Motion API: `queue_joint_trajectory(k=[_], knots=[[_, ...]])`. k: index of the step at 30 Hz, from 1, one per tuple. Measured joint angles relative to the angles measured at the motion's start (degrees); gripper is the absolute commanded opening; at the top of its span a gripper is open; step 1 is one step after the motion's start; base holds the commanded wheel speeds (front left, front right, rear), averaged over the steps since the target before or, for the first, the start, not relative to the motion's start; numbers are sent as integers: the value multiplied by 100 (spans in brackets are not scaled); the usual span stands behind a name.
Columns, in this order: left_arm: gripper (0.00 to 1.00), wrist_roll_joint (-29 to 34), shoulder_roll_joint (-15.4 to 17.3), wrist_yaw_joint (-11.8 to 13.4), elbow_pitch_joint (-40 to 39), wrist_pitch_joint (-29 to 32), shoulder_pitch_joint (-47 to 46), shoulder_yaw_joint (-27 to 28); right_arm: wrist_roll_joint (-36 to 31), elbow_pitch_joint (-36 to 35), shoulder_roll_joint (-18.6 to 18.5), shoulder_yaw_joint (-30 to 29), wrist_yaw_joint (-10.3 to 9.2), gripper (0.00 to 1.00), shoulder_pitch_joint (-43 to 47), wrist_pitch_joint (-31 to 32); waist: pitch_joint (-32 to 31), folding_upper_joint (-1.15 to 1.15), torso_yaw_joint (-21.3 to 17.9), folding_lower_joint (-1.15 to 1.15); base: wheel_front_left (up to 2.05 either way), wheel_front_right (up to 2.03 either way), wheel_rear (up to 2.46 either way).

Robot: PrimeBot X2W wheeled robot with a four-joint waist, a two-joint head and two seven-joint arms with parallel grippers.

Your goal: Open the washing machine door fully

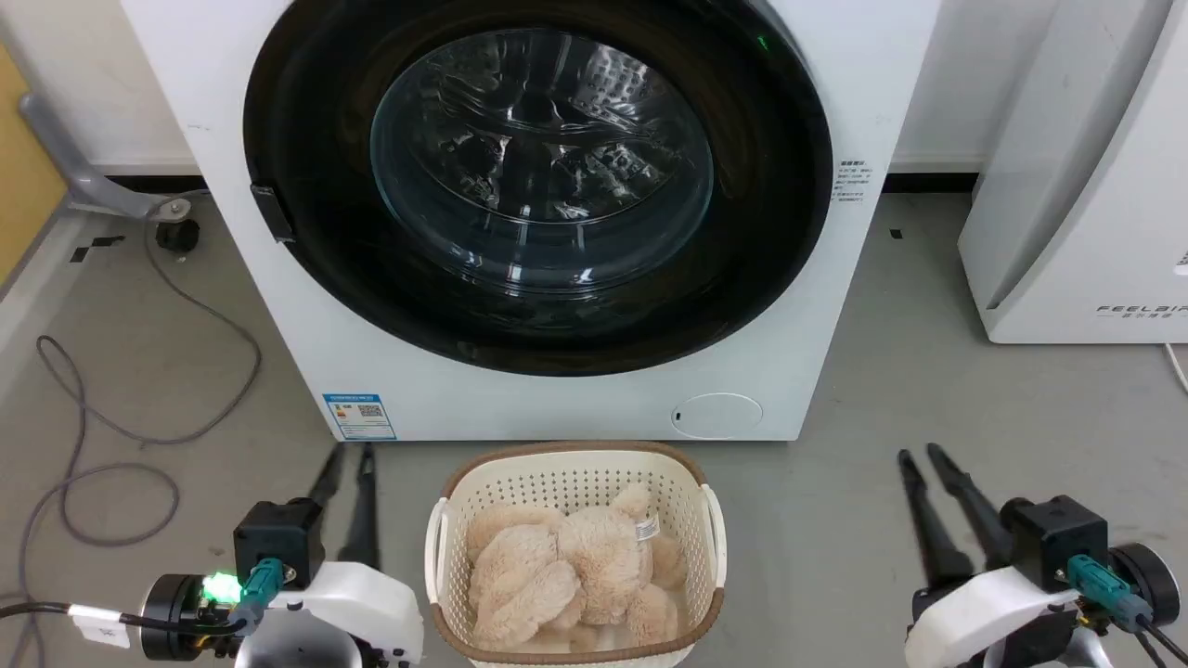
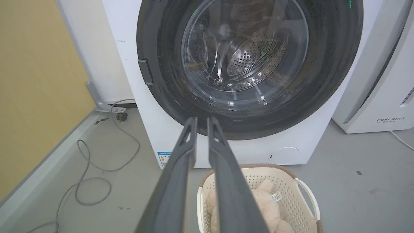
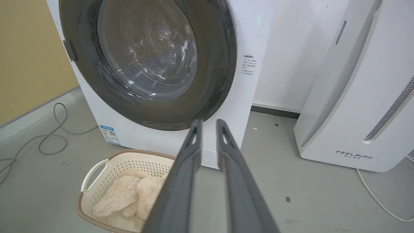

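Left hand, right hand: fingers nearly together, empty. Washing machine door shut, ahead of and above both; edge tab nearer left hand. Likely risk: fingers slip off glossy rim; arm clips basket between hands.

White washing machine, black washing machine door, blue label sticker. Cream perforated laundry basket, brown rim; beige plush toy. My left gripper: dark grey.

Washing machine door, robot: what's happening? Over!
Both shut and empty, left gripper and right gripper, short of the door. The washing machine door closed, untouched. A laundry basket with plush toy right before the washing machine.
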Motion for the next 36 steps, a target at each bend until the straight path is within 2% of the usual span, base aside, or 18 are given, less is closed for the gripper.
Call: queue_joint_trajectory(k=[17, 18, 19, 25, 36], knots=[[100, -105, -1, 23, 137, -148, -3, -152, 56, 169, 0, -51, 0, 100, 0, -118, -11, 0, -15, 0, 0, 0, 0], [100, -114, -1, 23, 145, -155, -4, -164, 60, 180, 0, -52, 0, 3, 0, -124, -11, 0, -15, 0, 0, 0, 0], [100, -126, -1, 23, 152, -157, -4, -175, 62, 190, 0, -53, 0, 0, 0, -141, -11, 0, -14, 0, 0, 0, 0], [100, -186, -1, 57, 189, -248, -7, -252, 230, 241, 0, -71, 0, 0, 0, -212, -6, 0, -15, 0, 0, 0, 0], [100, -299, -1, 110, 231, -381, -18, -349, 2136, 348, -1, -47, -1, 0, -58, -271, 17, 0, -32, 0, 0, 0, 0]])
